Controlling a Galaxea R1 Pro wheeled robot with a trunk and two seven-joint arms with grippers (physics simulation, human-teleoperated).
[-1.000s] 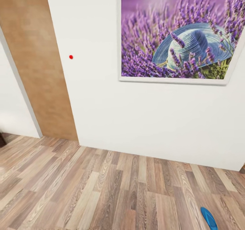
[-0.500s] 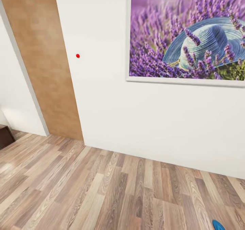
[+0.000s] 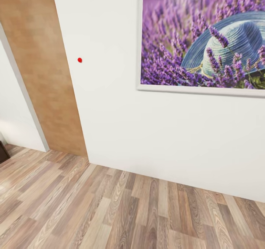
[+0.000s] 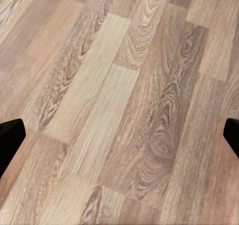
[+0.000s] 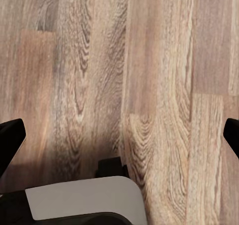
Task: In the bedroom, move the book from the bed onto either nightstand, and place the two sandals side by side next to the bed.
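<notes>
Bedroom floor (image 3: 110, 212) of brown wood planks lies under the robot, and the white wall (image 3: 165, 138) stands close in front in the head view. On this wall hangs the lavender picture (image 3: 202, 39) with a blue hat in it, and to its left is a brown wooden door (image 3: 40, 68). A small red dot (image 3: 80, 60) sits on the wall between door and picture. At the left edge, low, a dark brown corner (image 3: 3, 152) of some furniture peeks in; I cannot tell what it is.

The left gripper (image 4: 119, 135) is spread wide over bare planks and holds nothing. The right gripper (image 5: 119, 135) is also spread and empty, with a pale part of the robot's body (image 5: 82, 197) below it.

I judge the task is hardly begun: the robot looks to be on its way, and book, bed and nightstand are yet to be found.

Compared with half a second ago, the view has swung: the blue sandal at the bottom right edge has left the picture, and the door and red dot sit a little more to the left.
</notes>
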